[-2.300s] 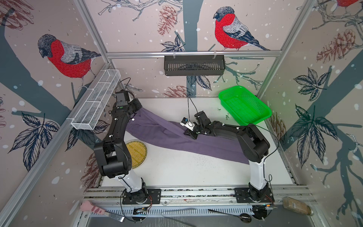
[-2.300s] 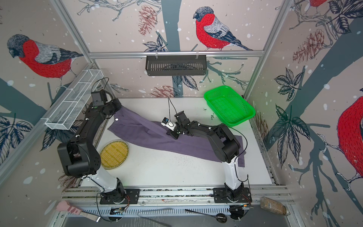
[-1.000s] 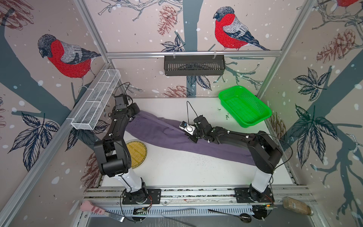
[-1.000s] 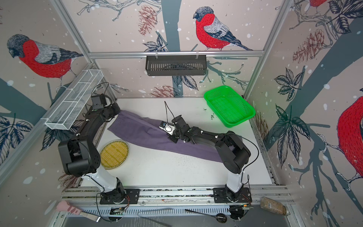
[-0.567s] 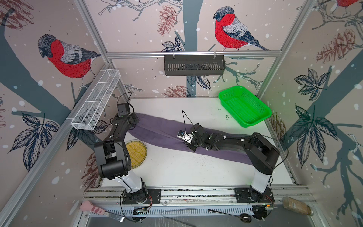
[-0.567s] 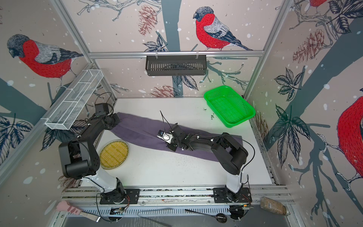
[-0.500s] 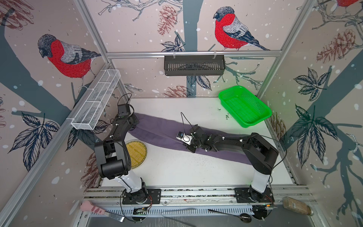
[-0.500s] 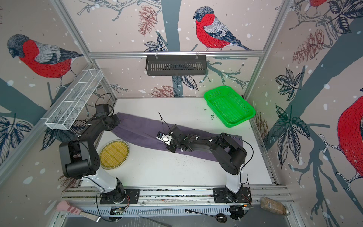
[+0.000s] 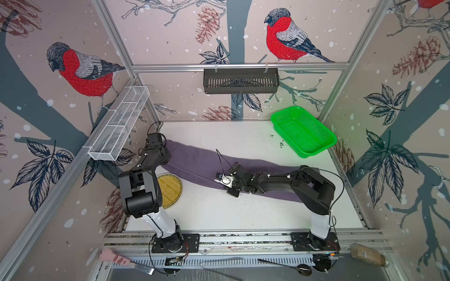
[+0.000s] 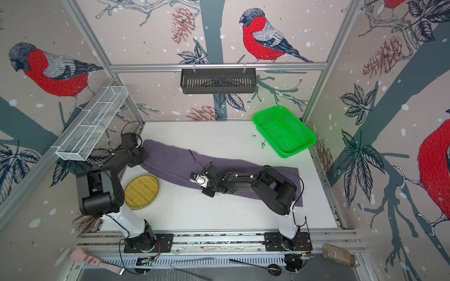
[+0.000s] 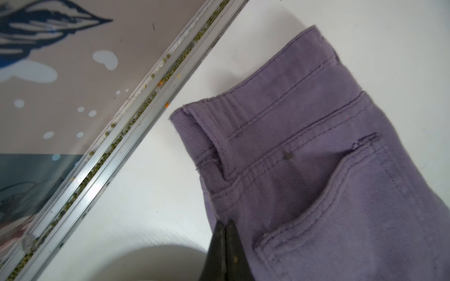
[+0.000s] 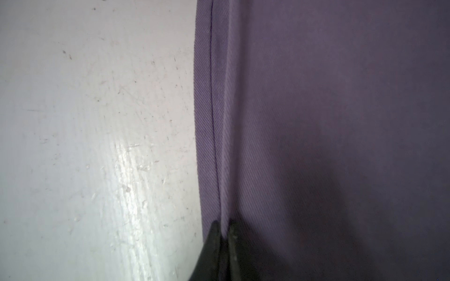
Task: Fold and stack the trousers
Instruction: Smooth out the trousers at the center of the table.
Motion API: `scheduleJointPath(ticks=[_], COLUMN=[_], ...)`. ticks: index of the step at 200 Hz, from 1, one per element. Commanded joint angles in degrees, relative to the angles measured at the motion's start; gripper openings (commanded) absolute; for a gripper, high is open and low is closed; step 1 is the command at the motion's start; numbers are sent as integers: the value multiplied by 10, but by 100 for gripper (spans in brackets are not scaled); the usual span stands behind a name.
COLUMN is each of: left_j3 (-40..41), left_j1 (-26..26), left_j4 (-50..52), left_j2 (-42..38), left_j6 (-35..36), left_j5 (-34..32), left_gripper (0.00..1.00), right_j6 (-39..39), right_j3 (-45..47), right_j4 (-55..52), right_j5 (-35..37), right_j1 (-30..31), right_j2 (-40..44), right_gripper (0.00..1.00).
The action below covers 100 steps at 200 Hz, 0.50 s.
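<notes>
At the left of the table [image 9: 219, 211], the left gripper [image 11: 225, 222] is closed tight, its tips nipping the side edge of the trousers [image 9: 194, 160] just below the waistband, near the back pocket. A round yellow mat [image 9: 170, 187] lies on the near side of that end, close to the cloth but apart from it.

The trousers lie flat, doubled lengthwise it seems, in a long band running from the back left corner to the front right.

About midway along the near edge, the right gripper [image 12: 225, 225] has its jaws almost together, with the seamed fold of the cloth running in between them. It looks like a light pinch. The right arm lies low over the leg half, hiding some of it.

Judging by this, the long fold is being set down. To do it well, both grips should hold the edge taut and straight and let go only once it rests flat, so the layers stay matched. The crosswise fold can follow.

At the far right, the green basket [image 9: 316, 151] stands well clear.
</notes>
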State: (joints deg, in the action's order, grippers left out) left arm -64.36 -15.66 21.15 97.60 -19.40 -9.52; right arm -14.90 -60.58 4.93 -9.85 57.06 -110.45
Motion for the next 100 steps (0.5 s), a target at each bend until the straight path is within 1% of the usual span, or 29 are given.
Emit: scheduleJointPath(ticks=[1,25,34,54,77,100], left_j3=[2,-13,-14,-8,-11,-18], left_j1=[-3,-8,-8,-9,-9,-9], left_j4=[2,21,26,26,31,36], left_j2=[-8,3,8,18,26,24], left_j6=[-12,-17,-18,-19,-18,-16], left_j5=[-31,-36,-38,-38,-35,-53], left_gripper=[0,0,0,0,0,0], right_j6=[7,1,-2,-9,-10,-4], right_j3=[1,-6,-9,-10,-5,5], right_j4=[-1,-9,-11,-15,-22,-25], right_j5=[11,19,18,15,-2,-28], right_j1=[0,-1,0,-1,-1,0], right_j2=[5,22,30,37,30,41], right_gripper=[12,13,16,17,23,30])
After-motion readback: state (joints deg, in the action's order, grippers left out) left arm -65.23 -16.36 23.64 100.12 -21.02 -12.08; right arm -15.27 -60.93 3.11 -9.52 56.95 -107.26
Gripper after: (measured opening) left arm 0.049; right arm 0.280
